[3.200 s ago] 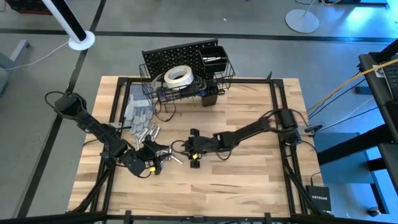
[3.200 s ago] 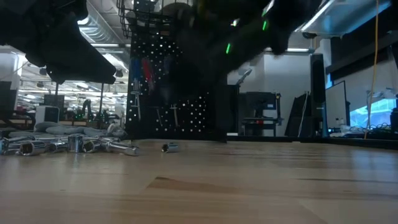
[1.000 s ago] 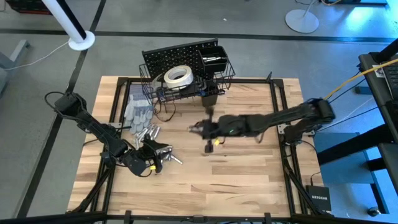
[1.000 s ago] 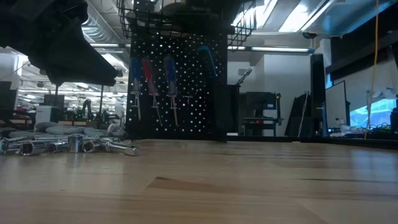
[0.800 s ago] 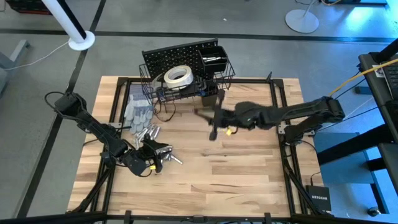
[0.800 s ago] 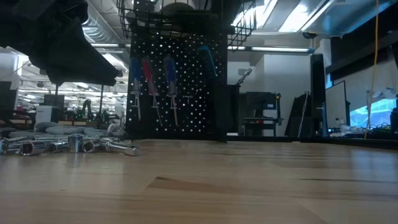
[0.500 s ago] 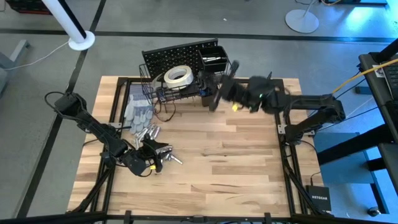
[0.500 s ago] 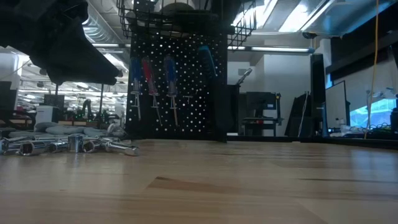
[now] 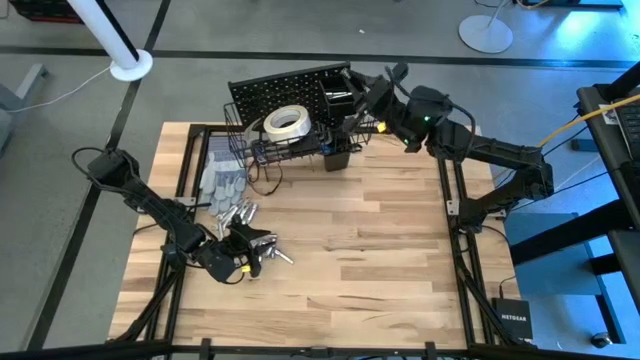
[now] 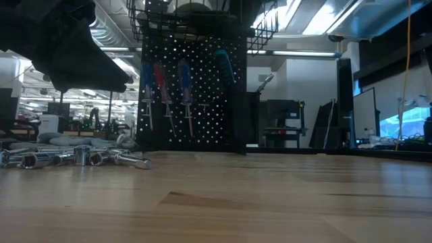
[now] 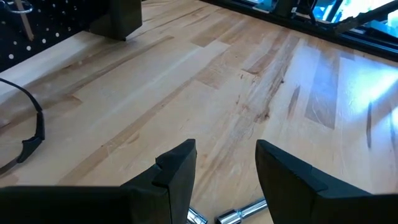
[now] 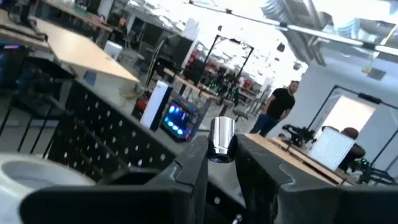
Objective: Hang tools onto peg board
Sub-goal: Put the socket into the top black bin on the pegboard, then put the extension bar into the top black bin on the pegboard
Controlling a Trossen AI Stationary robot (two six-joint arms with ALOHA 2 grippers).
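The black peg board stands at the table's far edge. A white tape roll lies in its wire basket, and a black cup hangs beside it. Red and blue screwdrivers hang on its front. High up beside the cup, my right gripper is shut on a small silver socket. My left gripper stands open and low at the near left, over loose silver sockets. My right gripper pinches the socket's lower part between its two fingers, at their free ends. The fingers come about level from the table's right side. The socket sticks out past the fingertips, lifted clear, high beside the peg board's cup.
Grey gloves lie at the far left of the table, with a row of silver sockets beside them. A black cable lies below the peg board. The middle and right of the wooden table are bare wood.
My right gripper has risen from the middle of the table and swung toward the far edge, up to the peg board's cup. It has tipped from pointing down to about level, carrying the socket.
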